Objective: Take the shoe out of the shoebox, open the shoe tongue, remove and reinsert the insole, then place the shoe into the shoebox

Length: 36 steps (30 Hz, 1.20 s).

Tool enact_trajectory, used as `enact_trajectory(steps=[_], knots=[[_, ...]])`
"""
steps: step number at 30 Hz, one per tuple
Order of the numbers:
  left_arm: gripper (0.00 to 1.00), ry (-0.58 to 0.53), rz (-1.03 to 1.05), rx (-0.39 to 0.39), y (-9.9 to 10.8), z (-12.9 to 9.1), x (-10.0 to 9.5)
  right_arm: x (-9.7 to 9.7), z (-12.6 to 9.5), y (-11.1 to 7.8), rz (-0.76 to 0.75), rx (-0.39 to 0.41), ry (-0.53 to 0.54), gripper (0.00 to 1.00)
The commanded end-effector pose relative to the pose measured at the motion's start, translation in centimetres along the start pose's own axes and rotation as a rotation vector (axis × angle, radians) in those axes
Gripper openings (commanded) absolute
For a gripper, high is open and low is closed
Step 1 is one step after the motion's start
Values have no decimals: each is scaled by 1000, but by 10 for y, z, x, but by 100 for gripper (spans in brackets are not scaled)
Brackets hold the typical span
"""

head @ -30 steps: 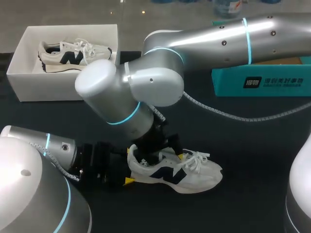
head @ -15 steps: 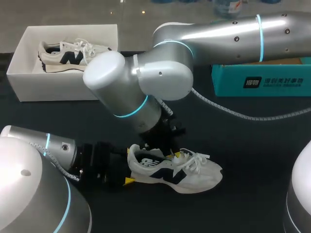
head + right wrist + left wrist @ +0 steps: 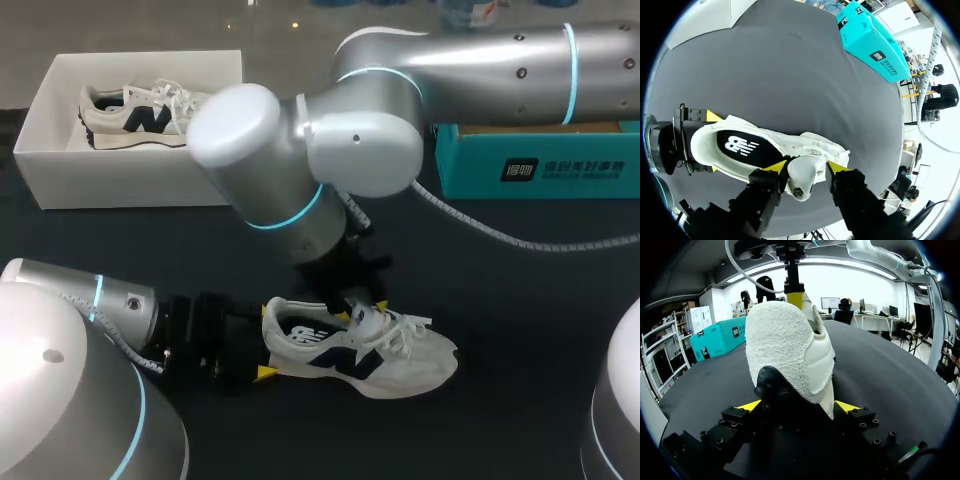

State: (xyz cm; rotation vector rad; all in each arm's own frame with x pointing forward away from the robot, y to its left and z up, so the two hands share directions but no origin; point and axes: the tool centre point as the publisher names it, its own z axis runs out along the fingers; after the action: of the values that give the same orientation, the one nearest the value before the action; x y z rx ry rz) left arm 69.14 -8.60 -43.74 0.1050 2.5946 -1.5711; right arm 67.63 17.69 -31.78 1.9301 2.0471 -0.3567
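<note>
The shoe (image 3: 372, 352) stands on the dark table (image 3: 500, 300), well apart from the white shoebox (image 3: 60, 180). The left gripper (image 3: 797, 406) clamps its heel (image 3: 785, 350) from both sides, and the right gripper (image 3: 805, 167) pinches the raised tongue (image 3: 802, 176) between its fingers.

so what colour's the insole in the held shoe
The insole is black with white print, clearest in right wrist view.
</note>
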Motion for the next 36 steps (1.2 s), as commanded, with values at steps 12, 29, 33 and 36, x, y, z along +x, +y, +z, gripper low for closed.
enact_trajectory(steps=[12, 29, 33, 36], knots=[[0, 1, 0, -4, 2, 2, 1, 15, -19, 7, 464, -21, 14, 83], [0, 1, 0, -4, 2, 2, 1, 12, -15, -15, 549, 14, 25, 43], [0, 1, 0, -4, 2, 2, 1, 9, -12, -19, 564, 23, 28, 37], [0, 1, 0, -4, 2, 2, 1, 7, -10, -19, 570, 31, 35, 36]])
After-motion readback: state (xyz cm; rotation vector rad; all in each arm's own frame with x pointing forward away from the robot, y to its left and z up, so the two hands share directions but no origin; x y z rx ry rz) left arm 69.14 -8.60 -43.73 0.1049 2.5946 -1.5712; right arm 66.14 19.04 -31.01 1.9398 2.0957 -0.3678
